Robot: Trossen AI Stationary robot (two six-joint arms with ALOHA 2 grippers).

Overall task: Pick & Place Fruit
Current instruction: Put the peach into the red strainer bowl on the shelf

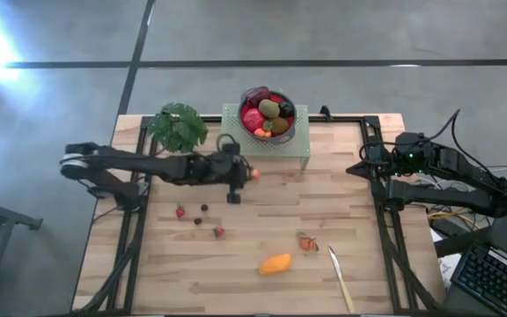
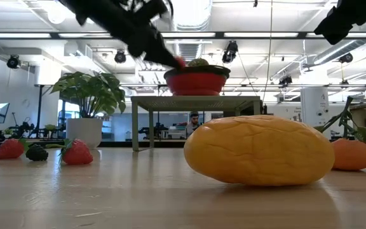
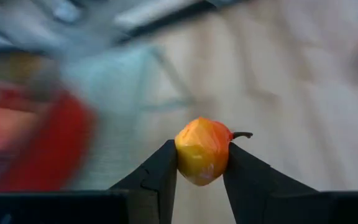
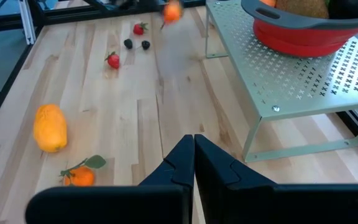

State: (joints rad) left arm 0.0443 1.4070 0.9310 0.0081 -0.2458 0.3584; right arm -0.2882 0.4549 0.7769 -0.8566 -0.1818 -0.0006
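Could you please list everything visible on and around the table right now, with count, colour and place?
Bowl: one, red, on the stand, filled with mixed fruit.
Stand: one, pale green perforated metal, far middle of the table.
Potted plant: one, leafy green, beside the stand.
Strawberries: two, red, left of centre on the wood.
Dark berries: two, blackish, between the strawberries.
Oval fruit: one, yellow-orange, near edge.
Small orange fruit with leaf: one, near the oval fruit.
Utensil: one, pale, near right edge.
Left gripper: shut on a small orange-red fruit, beside the stand.
Right gripper: shut, empty, at the table's right side.
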